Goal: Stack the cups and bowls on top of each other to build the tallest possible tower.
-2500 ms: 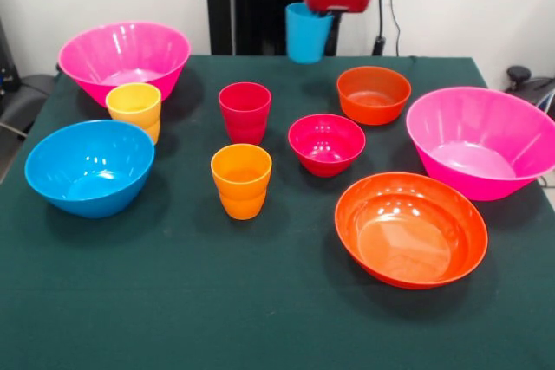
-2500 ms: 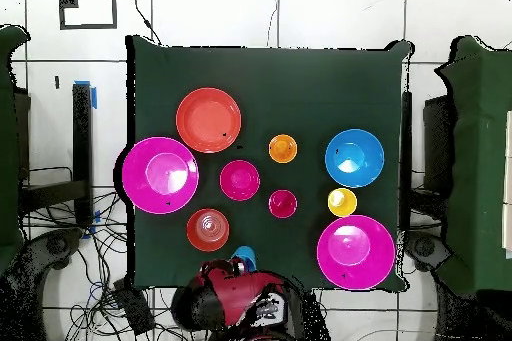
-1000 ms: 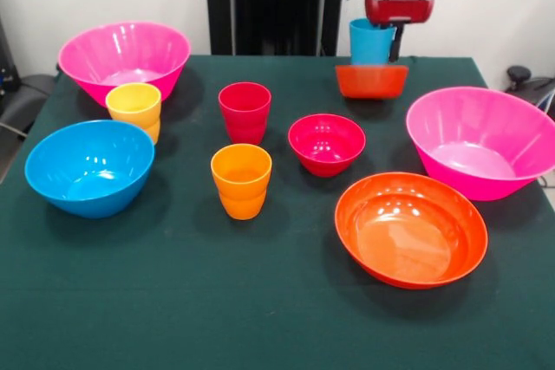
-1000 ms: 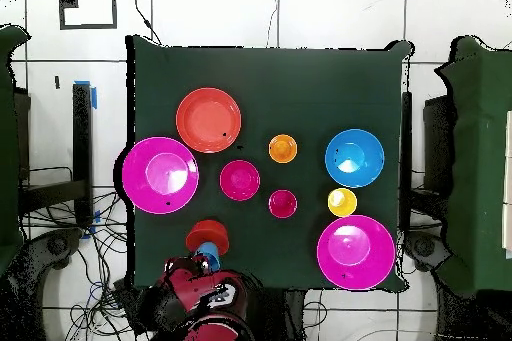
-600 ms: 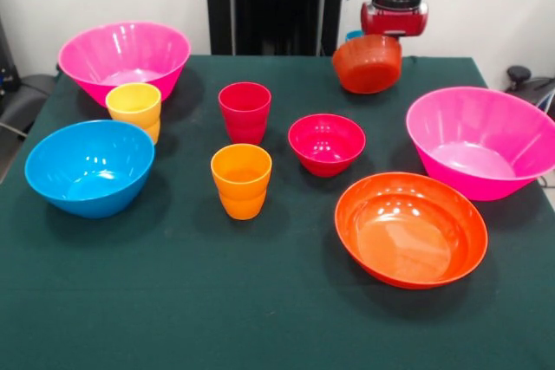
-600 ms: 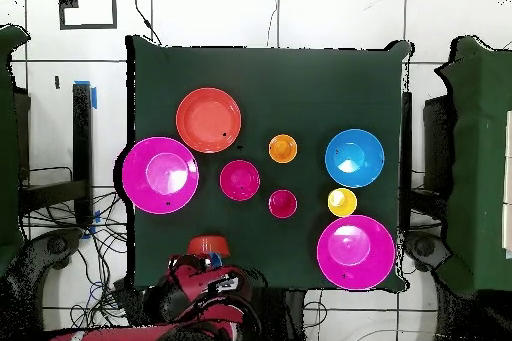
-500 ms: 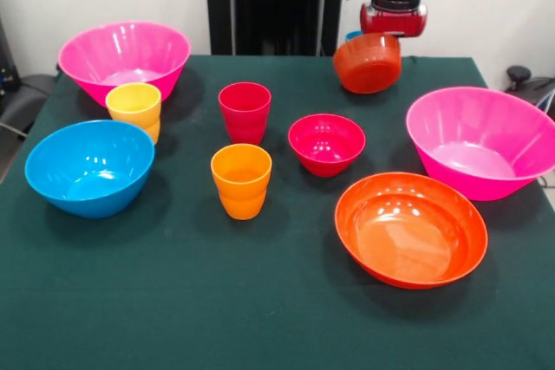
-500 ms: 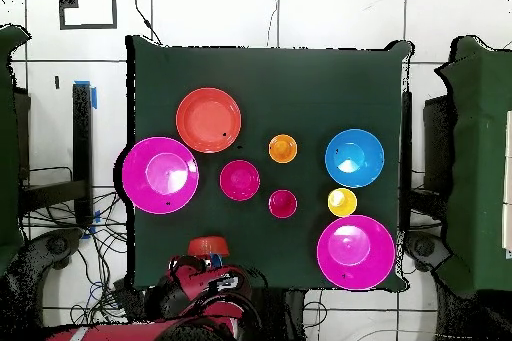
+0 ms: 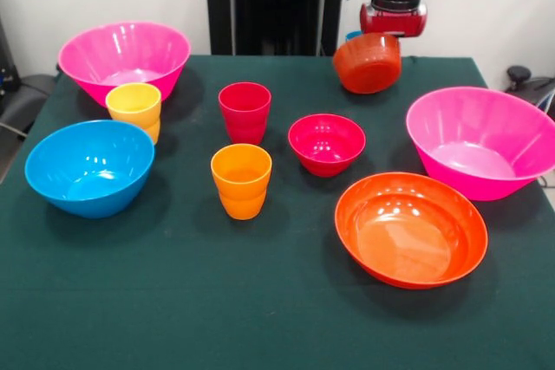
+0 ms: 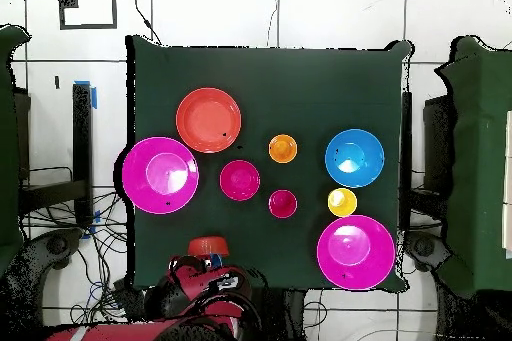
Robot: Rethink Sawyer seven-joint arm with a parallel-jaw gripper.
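My gripper hangs at the table's far edge, shut on the blue cup. Only a sliver of the cup shows. The small orange bowl is tipped on its side in front of the cup, hiding it and the fingers. In the overhead view the bowl lies at the table edge beside the gripper. The red cup, orange cup and yellow cup stand upright and apart. The small magenta-red bowl sits mid-table.
A pink bowl sits far left and another pink bowl at the right. The large orange bowl is near right and the blue bowl at the left. The robot's black pedestal stands behind the table.
The gripper carried the blue cup rightward and down onto the small orange bowl. The bowl tipped from flat onto its side. Nothing has moved in the last half second.
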